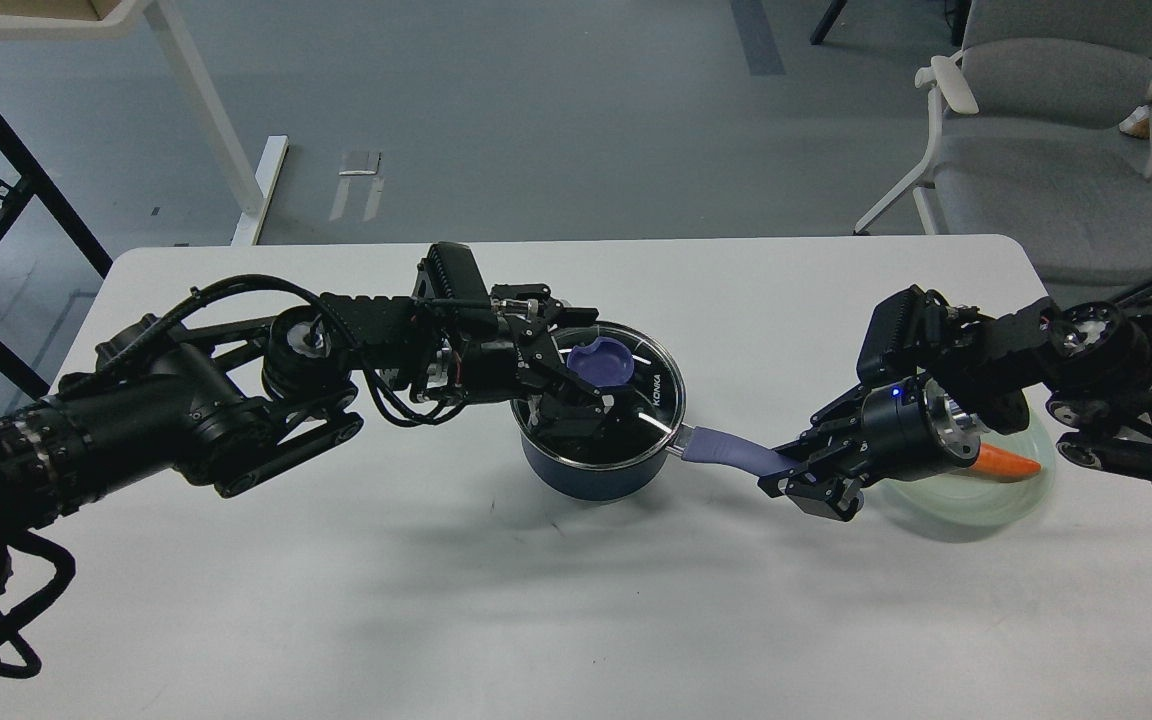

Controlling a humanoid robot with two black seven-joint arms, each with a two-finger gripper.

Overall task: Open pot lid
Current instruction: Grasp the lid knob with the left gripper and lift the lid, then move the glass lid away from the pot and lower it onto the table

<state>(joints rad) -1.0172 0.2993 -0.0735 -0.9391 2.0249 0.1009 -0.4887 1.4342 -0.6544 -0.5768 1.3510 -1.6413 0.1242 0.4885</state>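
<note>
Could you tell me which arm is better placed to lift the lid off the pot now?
The left. Its gripper is already over the lid, fingers around the purple knob. The right gripper sits at the pot's handle, suited to steadying the pot.

The table [576, 580] under my arms looks like a smooth matt white laminate. At its centre the pot [586, 477] has a dark navy enamel-like wall with a soft sheen, and its handle [726, 447], pointing to 3 o'clock, looks like matt lavender rubbery plastic. The lid [651, 385] is clear glossy glass in a thin bright steel rim; its knob [600, 362] is smooth purple plastic. My left gripper [591, 395] and right gripper [804, 478] are matt black. At 3 o'clock the plate [976, 505] is pale green translucent glass.
</note>
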